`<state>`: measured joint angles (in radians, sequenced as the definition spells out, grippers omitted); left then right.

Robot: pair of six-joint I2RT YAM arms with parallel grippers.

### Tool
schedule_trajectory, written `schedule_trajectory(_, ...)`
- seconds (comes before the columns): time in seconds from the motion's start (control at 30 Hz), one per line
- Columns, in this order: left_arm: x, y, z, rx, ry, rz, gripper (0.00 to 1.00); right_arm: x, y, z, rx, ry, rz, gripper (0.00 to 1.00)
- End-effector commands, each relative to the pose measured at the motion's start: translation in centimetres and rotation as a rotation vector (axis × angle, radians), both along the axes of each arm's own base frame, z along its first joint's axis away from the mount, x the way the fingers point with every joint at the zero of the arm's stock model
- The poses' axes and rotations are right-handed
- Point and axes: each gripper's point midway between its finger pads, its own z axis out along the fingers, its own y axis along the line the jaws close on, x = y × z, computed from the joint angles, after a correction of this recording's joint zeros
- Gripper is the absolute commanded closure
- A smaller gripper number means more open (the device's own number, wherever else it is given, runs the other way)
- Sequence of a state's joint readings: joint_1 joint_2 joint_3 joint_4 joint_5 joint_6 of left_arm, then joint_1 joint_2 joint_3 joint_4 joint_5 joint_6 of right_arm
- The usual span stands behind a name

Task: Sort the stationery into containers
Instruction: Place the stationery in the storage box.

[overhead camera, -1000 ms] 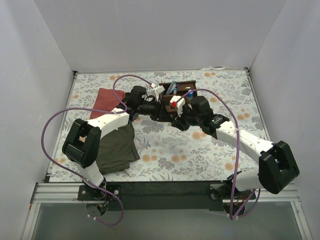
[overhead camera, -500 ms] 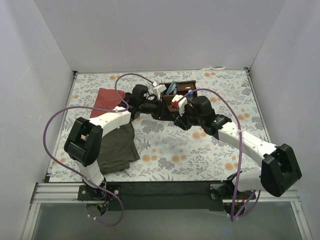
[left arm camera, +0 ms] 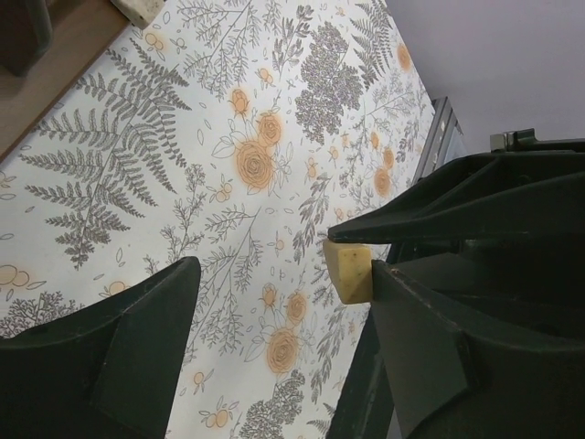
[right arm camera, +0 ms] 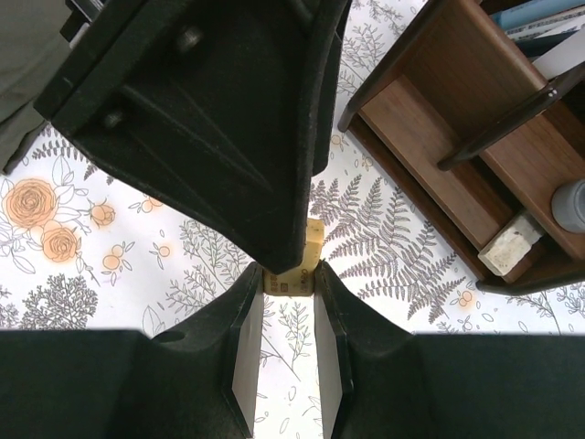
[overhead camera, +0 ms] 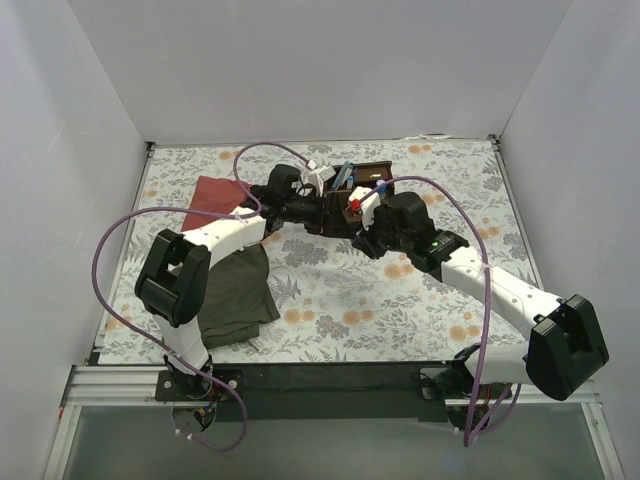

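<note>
A small beige eraser block (right arm camera: 292, 280) is pinched between my right gripper's (right arm camera: 289, 267) two fingertips, well above the floral table. My left gripper (left arm camera: 283, 274) stands wide open around the same spot. The eraser (left arm camera: 350, 272) lies against the tip of its right finger (left arm camera: 430, 347), and its left finger is well clear. Both grippers meet in front of the dark brown organiser (overhead camera: 368, 172), which holds pens (overhead camera: 345, 174). The right wrist view shows the organiser (right arm camera: 430, 101) with a second beige block (right arm camera: 512, 244) and a grey cylinder (right arm camera: 571, 203) in a compartment.
A red cloth (overhead camera: 213, 196) lies at the back left and an olive cloth (overhead camera: 235, 290) under the left arm. White walls close in the table on three sides. The organiser's edge (left arm camera: 55, 64) shows at the top left of the left wrist view.
My left gripper's jaws have swung wide open, letting go of the eraser, which stays in the right gripper. Both grippers have edged slightly toward the organiser.
</note>
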<state>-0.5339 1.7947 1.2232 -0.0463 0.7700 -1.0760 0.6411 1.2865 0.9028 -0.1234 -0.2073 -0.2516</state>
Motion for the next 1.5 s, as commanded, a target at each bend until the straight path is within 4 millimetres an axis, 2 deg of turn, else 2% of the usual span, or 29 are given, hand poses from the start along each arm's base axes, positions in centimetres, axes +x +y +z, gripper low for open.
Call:
schedule_trajectory(0.0,2.4,0.9,4.4,-0.002,-0.165,0.077,0.25,0.6,0.3,3.2,0.108,-0.057,-0.037,0.99)
schedule_trajectory(0.13,4.2,2.8,7.8,-0.014,-0.276,0.158,0.24,1.4,-1.3,1.0,0.101,0.012,-0.117,0.99)
schedule_trajectory(0.2,4.7,3.8,8.0,-0.009,-0.301,0.198,0.24,2.0,-1.7,0.2,0.092,0.020,-0.139,0.99)
schedule_trajectory(0.23,5.3,4.6,9.1,-0.015,-0.344,0.237,0.24,2.3,-2.0,-0.1,0.089,0.024,-0.157,0.99)
schedule_trajectory(0.27,5.3,5.3,8.3,0.003,-0.340,0.259,0.24,2.8,-2.2,-0.7,0.080,0.033,-0.175,0.99)
schedule_trajectory(0.33,6.5,6.5,9.2,-0.001,-0.397,0.331,0.24,3.7,-2.9,-1.9,0.064,0.063,-0.217,0.99)
schedule_trajectory(0.37,6.6,7.0,9.8,-0.005,-0.414,0.352,0.24,4.5,-2.9,-1.5,0.079,0.049,-0.232,0.99)
schedule_trajectory(0.4,6.7,7.5,9.2,0.004,-0.410,0.371,0.24,5.2,-3.4,-1.7,0.081,0.054,-0.253,0.99)
schedule_trajectory(0.47,7.2,8.5,9.6,0.004,-0.435,0.407,0.24,6.2,-3.7,-2.6,0.072,0.076,-0.275,0.99)
schedule_trajectory(0.53,7.3,9.1,8.8,0.018,-0.427,0.417,0.24,7.7,-4.3,-2.5,0.077,0.074,-0.312,0.99)
schedule_trajectory(0.57,7.3,9.3,8.6,0.021,-0.420,0.419,0.24,8.2,-4.5,-3.3,0.070,0.096,-0.326,0.99)
schedule_trajectory(0.6,7.2,9.5,8.6,0.020,-0.421,0.421,0.24,9.1,-4.9,-3.1,0.076,0.093,-0.348,0.99)
schedule_trajectory(0.63,7.2,9.8,8.3,0.024,-0.413,0.427,0.24,9.6,-5.1,-3.8,0.069,0.113,-0.365,0.99)
schedule_trajectory(0.7,7.0,10.1,8.3,0.022,-0.413,0.426,0.24,10.9,-5.3,-3.2,0.086,0.108,-0.383,0.99)
schedule_trajectory(0.93,6.9,10.8,7.3,0.033,-0.394,0.423,0.24,13.2,-4.1,-3.4,0.086,0.111,-0.375,0.99)
schedule_trajectory(1.2,7.2,11.4,6.8,0.037,-0.392,0.428,0.24,14.6,-4.0,-4.3,0.072,0.129,-0.410,0.99)
schedule_trajectory(1.47,7.2,11.7,6.3,0.036,-0.387,0.427,0.24,14.0,-4.0,-4.6,0.065,0.150,-0.408,0.99)
